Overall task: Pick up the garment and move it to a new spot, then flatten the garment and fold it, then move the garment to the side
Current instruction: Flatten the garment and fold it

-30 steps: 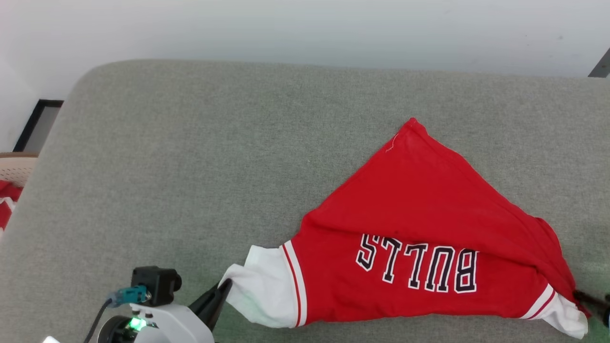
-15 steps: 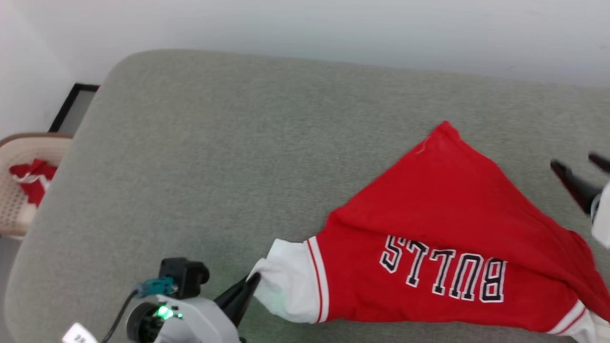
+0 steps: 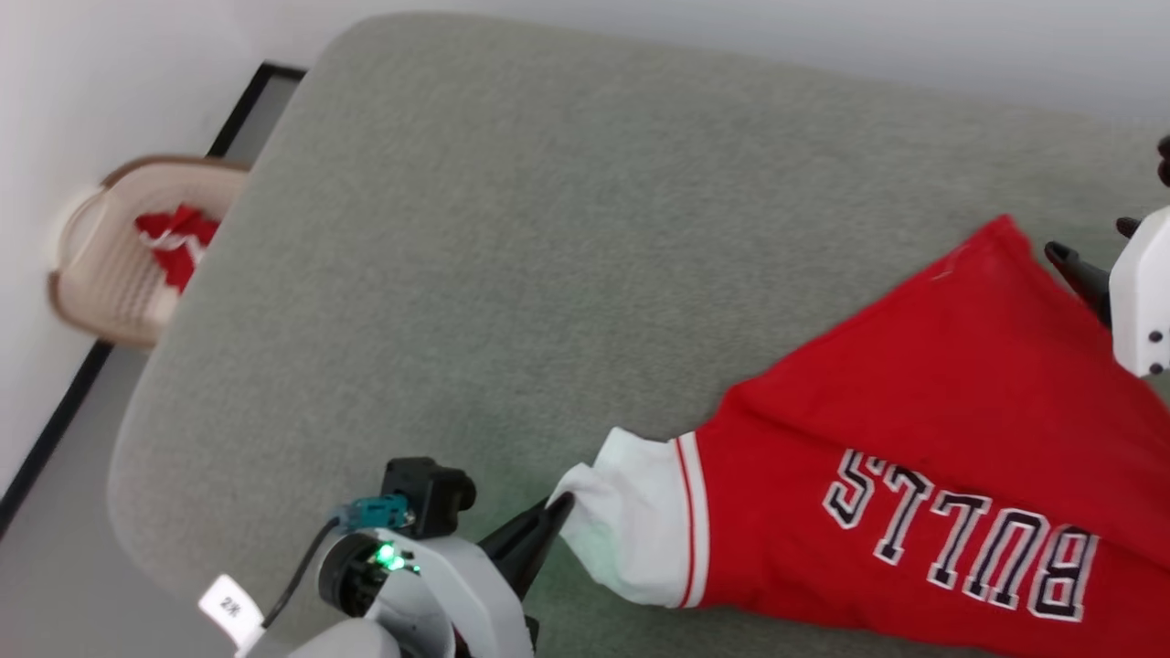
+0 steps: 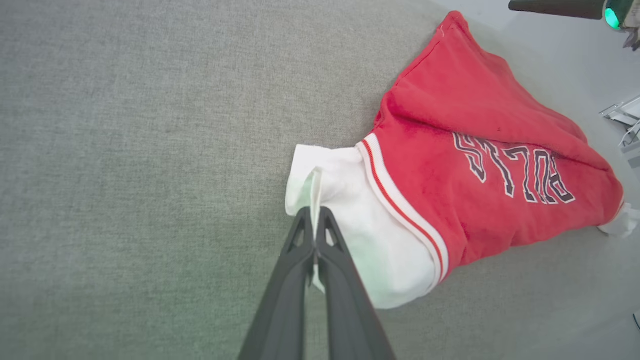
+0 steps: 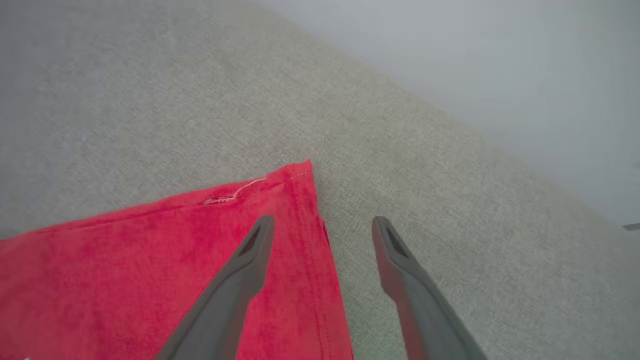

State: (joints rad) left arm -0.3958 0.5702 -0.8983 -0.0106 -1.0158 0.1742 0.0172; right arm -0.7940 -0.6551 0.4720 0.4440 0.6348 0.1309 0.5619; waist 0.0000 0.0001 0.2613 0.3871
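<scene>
1. At the far left, a beige basket (image 3: 110, 283) is sitting on the floor (image 3: 55, 548) beside the pad's rounded corner. It is holding a small red-and-white cloth (image 3: 178, 239) and is lying well apart from the work.
2. The left tool (image 4: 315, 215) is pinching the edge of the white sleeve (image 4: 350, 210), its jaws closed tight on the cloth, low over the near side of the pad.
3. The garment (image 3: 914, 384) is lying on the grey pad (image 3: 548, 228) to the right of that tool. Its long axis is running rightward from the held sleeve, and the lettering is reading upside down to the robot. The red body is tapering away to one far corner (image 5: 295, 180).
4. The coming move is, I judge, turning on that corner. The right tool (image 5: 322, 220) is hanging wide open and empty right at it, one finger over red cloth and the other over bare pad, straddling the hem just short of the tip. It is not touching the cloth. The right arm is lying far nearer this corner than the left.
5. The pad's woven fabric is lying bare left of and beyond the garment, giving room for spreading. A pale wall (image 3: 823, 27) is standing behind.
</scene>
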